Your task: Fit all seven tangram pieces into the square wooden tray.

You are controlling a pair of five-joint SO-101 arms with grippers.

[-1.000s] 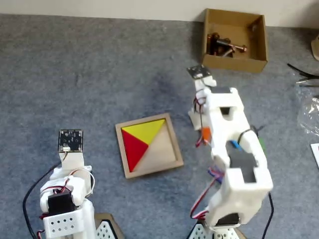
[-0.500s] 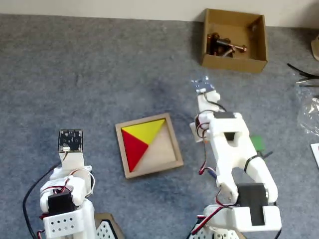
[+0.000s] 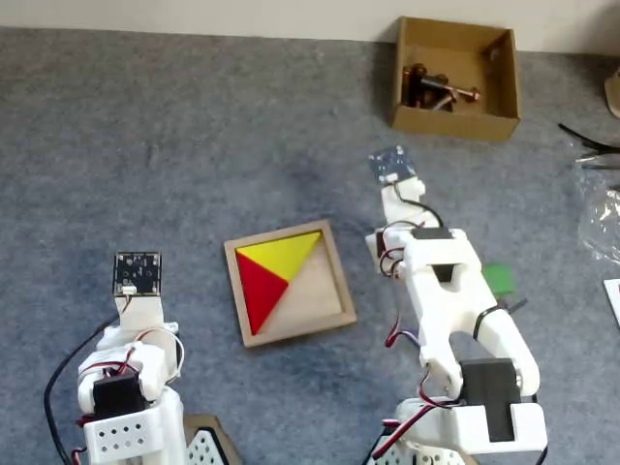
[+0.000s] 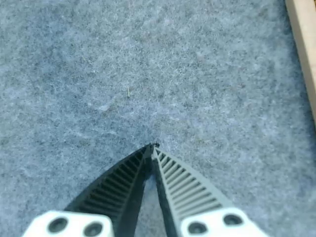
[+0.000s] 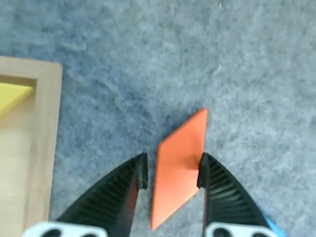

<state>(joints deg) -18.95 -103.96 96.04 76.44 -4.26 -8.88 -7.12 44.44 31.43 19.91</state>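
The square wooden tray (image 3: 315, 294) lies mid-table with a yellow triangle (image 3: 279, 254) and a red triangle (image 3: 259, 287) inside it. My right arm (image 3: 441, 281) stretches out just right of the tray. In the right wrist view, my right gripper (image 5: 173, 170) is open low over the carpet, its fingers on either side of an orange parallelogram (image 5: 180, 158). The tray rim (image 5: 44, 148) and a yellow corner (image 5: 12, 96) are close by. A green piece (image 3: 499, 278) peeks out beside the arm. My left gripper (image 4: 150, 146) is shut and empty over bare carpet, near the tray edge (image 4: 301, 39).
A cardboard box (image 3: 455, 77) with small parts stands at the back right. Tools (image 3: 591, 145) and a plastic bag (image 3: 603, 223) lie at the right edge. A sliver of a blue piece (image 5: 274, 229) shows by the right finger.
The right arm has dropped from a raised pose and drawn back a little over the pieces right of the tray, now covering the orange and blue ones. The left arm has kept still.
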